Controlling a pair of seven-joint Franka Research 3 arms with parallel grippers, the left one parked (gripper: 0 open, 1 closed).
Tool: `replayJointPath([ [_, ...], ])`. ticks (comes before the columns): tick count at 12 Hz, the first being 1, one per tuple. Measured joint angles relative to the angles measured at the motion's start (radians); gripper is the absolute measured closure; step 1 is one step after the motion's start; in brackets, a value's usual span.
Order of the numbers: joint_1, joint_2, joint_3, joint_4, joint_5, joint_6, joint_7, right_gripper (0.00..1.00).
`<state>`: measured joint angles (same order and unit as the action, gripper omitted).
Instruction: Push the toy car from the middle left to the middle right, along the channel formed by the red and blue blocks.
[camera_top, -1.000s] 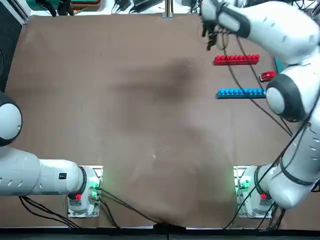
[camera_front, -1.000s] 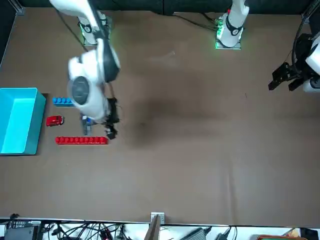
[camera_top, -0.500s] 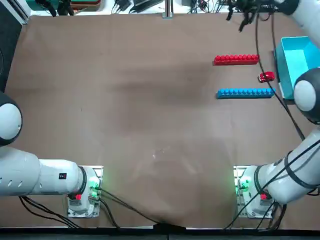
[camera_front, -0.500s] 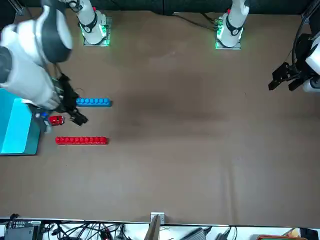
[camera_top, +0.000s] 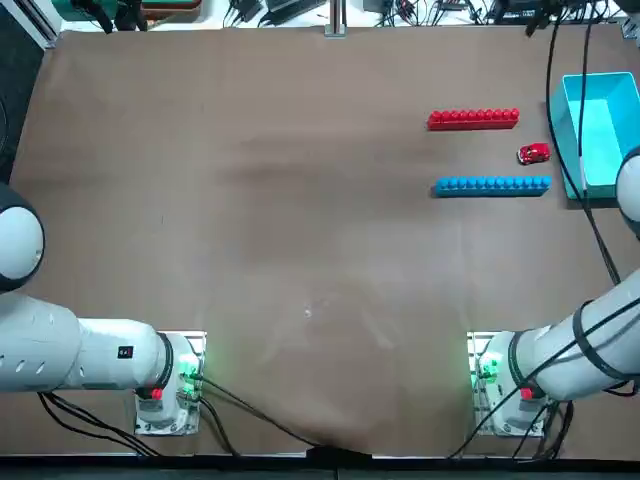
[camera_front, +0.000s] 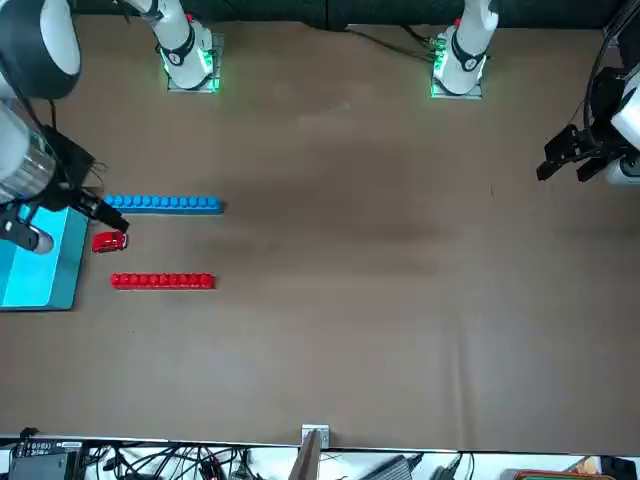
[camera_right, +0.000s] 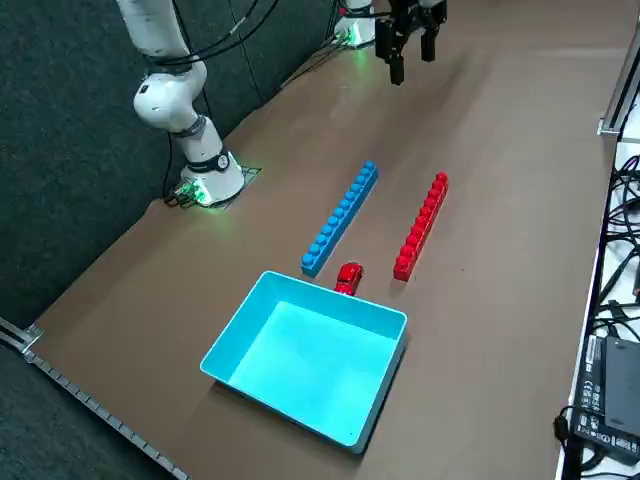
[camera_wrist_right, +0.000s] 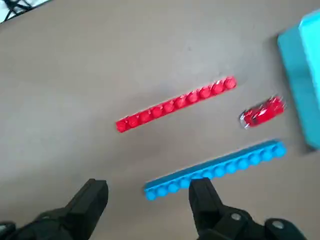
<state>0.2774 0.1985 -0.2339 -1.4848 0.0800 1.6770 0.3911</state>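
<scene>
The toy car (camera_top: 533, 153) is small, red and glossy. It sits at the right end of the channel (camera_top: 480, 151), just past the red block's (camera_top: 473, 118) end and level with the blue block's (camera_top: 492, 184) end, close to the bin. The two blocks lie parallel. My right gripper (camera_wrist_right: 147, 200) hangs open high above the table with nothing between its fingers. Below it in the wrist view lie the blue block (camera_wrist_right: 215, 167), the car (camera_wrist_right: 262, 112) and the red block (camera_wrist_right: 175, 104). From the front, the gripper (camera_front: 105, 212) overlaps the blue block's (camera_front: 165, 203) end, beside the car (camera_front: 109, 241).
A light-blue open bin (camera_top: 600, 130) stands at the table's right edge, just beyond the car. Cables and equipment line the far edge (camera_top: 330, 15). Bare brown tabletop (camera_top: 300, 200) spreads left of the blocks.
My right arm has swung from over the red block's left end toward the far right and risen. The car and both blocks have stayed in place.
</scene>
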Motion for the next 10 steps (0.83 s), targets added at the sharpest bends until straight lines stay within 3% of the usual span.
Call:
replayJointPath([
  [6, -0.002, -0.095, 0.004, -0.007, -0.038, -0.056, -0.312, 0.00],
  [10, -0.005, -0.112, 0.004, -0.011, -0.038, -0.060, -0.335, 0.00],
])
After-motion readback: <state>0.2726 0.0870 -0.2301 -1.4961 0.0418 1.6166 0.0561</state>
